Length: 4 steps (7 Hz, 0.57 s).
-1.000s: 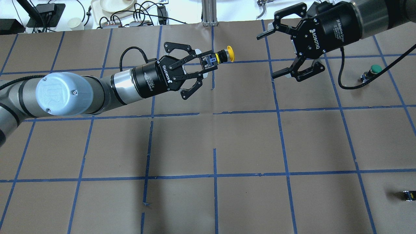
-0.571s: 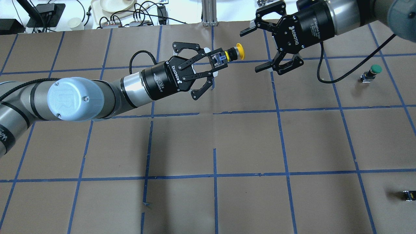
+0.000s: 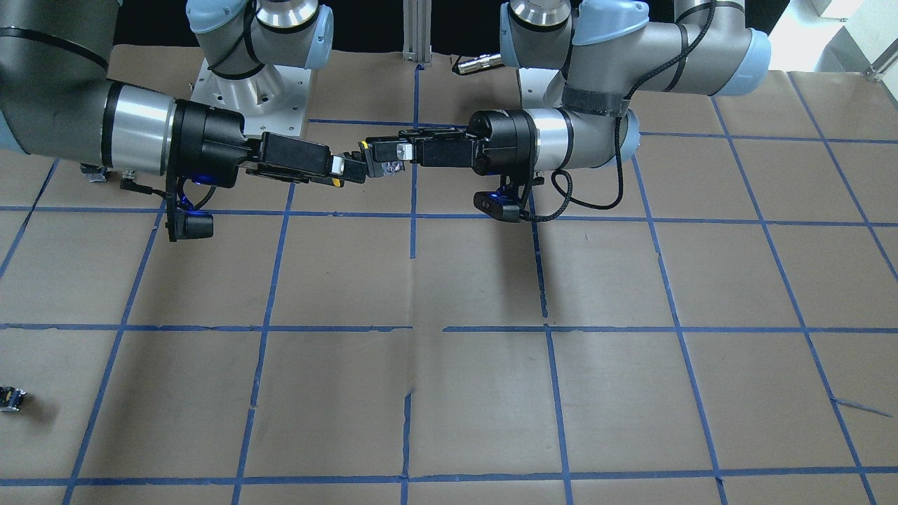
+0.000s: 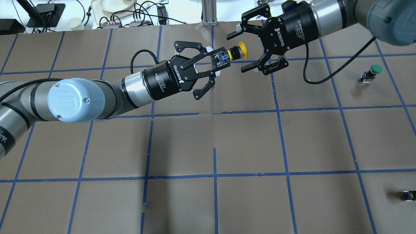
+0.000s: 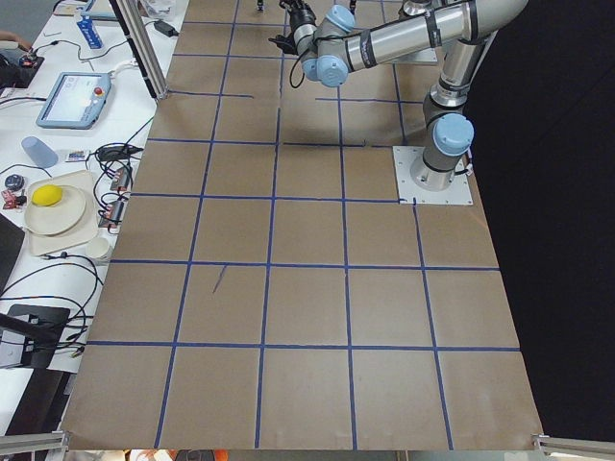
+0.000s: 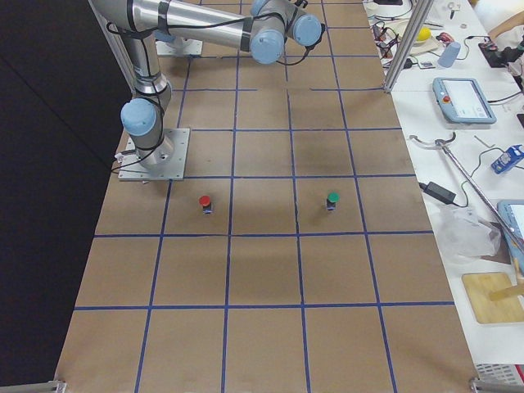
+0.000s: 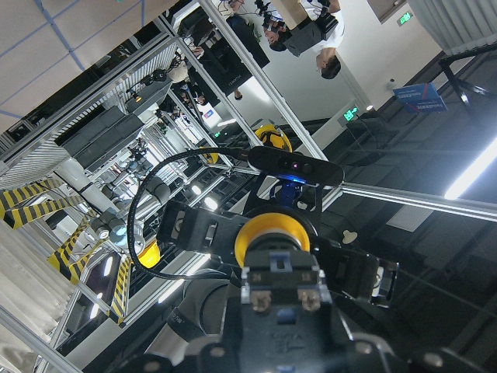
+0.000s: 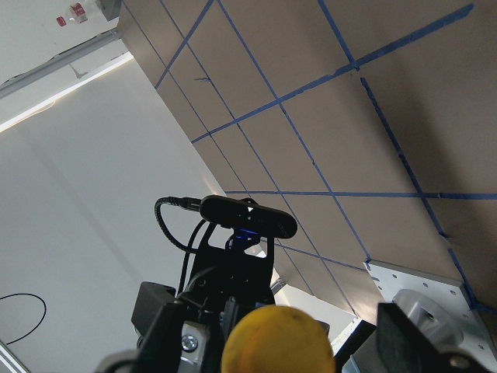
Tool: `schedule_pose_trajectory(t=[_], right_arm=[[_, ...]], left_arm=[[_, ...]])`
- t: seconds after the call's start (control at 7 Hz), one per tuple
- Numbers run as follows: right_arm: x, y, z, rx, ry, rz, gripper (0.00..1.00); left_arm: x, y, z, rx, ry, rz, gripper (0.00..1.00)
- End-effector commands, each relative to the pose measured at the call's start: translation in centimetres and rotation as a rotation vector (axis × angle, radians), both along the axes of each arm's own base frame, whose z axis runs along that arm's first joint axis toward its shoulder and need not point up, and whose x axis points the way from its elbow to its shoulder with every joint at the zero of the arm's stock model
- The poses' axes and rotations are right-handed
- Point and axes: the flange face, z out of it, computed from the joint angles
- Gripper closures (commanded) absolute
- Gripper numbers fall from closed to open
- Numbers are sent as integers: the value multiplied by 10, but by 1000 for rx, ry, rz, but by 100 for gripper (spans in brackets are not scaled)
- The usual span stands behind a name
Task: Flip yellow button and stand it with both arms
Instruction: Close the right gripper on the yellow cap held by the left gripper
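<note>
My left gripper [image 4: 218,61] is shut on the black-and-grey body of the yellow button [image 4: 236,53]. It holds the button above the table on its side, cap toward the right arm. My right gripper [image 4: 239,52] is open, with one jaw on each side of the yellow cap and a gap to both. In the front-facing view the two grippers meet tip to tip at the button [image 3: 388,167]. In the left wrist view the cap [image 7: 272,233] faces the right gripper. In the right wrist view the cap [image 8: 278,340] sits at the bottom edge.
A green-capped button [image 4: 373,71] stands at the far right of the brown, blue-taped table [image 4: 247,143]. A red-capped button [image 6: 205,201] stands near the right arm's base.
The right gripper has moved left and now has its open jaws around the yellow cap. The left gripper has carried the button slightly to the right.
</note>
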Motion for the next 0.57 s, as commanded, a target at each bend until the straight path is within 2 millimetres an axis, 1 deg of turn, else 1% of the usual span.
schedule_pose_trajectory(t=[0.0,0.14,0.29,0.43], right_arm=[[0,2,3,0,1,-2,26],[-4,1,4,5,-2,-11,44],[-5,1,4,1,-2,-11,65],[-4,1,5,-3,-4,-11,74]], left_arm=[[1,-1,3,-4,1,2,97],[1,-1,5,-10,1,2,97],[1,-1,6,-12,0,0,96],[0,-1,7,-14,0,-1,96]])
